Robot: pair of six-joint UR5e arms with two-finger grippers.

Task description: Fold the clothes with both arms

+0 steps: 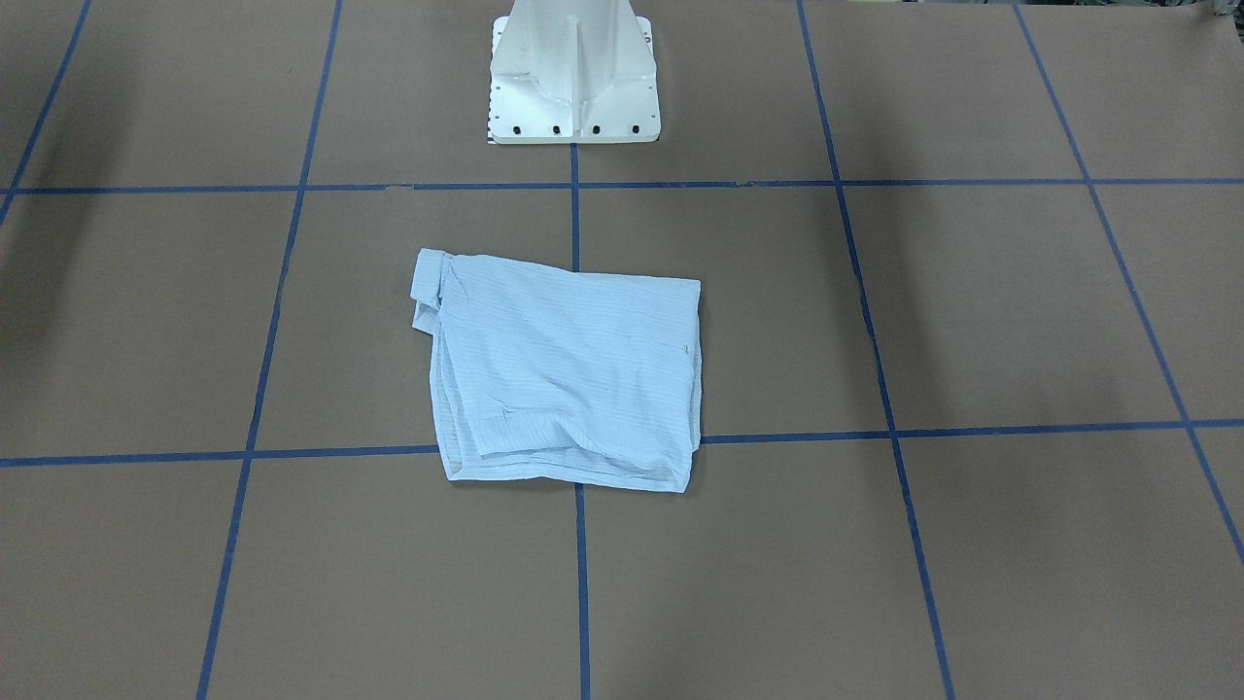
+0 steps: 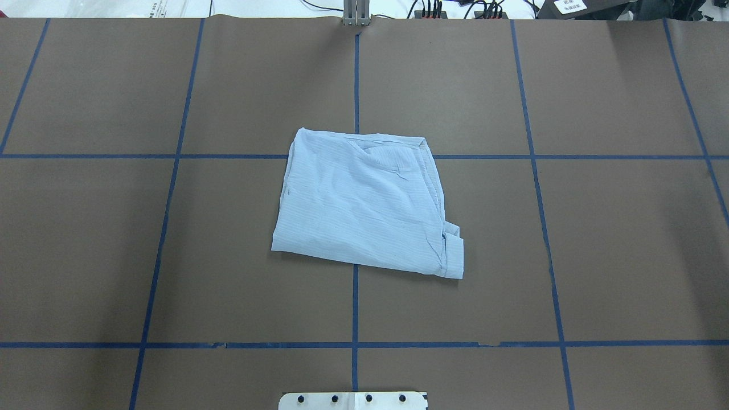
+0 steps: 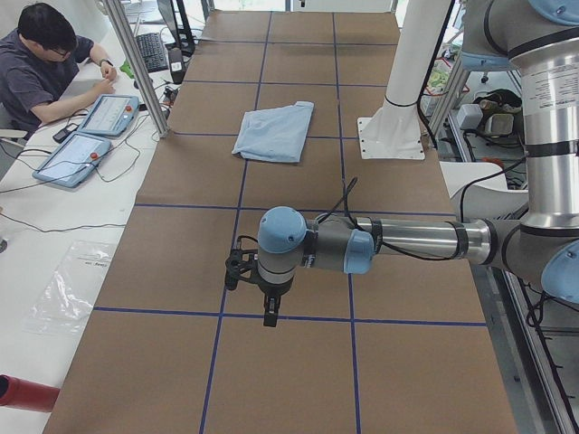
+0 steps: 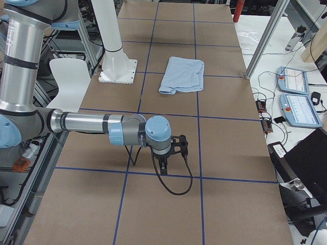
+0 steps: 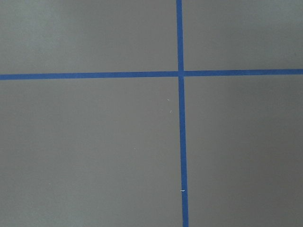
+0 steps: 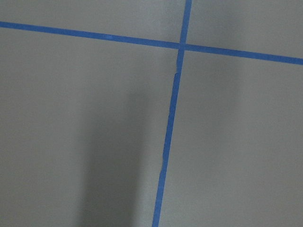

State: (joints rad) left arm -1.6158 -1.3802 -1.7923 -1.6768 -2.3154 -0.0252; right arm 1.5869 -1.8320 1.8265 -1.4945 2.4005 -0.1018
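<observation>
The clothes, one light-blue pinstriped shirt [image 1: 564,379], lie folded into a rough rectangle at the middle of the brown table [image 2: 364,199], in front of the pedestal. Nothing touches the shirt [image 3: 274,133] [image 4: 183,74]. Both arms hover far from it, over the table's two ends. The left gripper [image 3: 270,312] points down above a blue tape line; whether it is open or shut I cannot tell. The right gripper [image 4: 163,167] also points down at the opposite end, its state likewise unclear. Both wrist views show only brown table and tape crossings.
The white pedestal base [image 1: 573,78] stands behind the shirt. Blue tape lines [image 2: 355,307] grid the table. A seated person [image 3: 41,68] works at a side bench with teach pendants [image 3: 77,158].
</observation>
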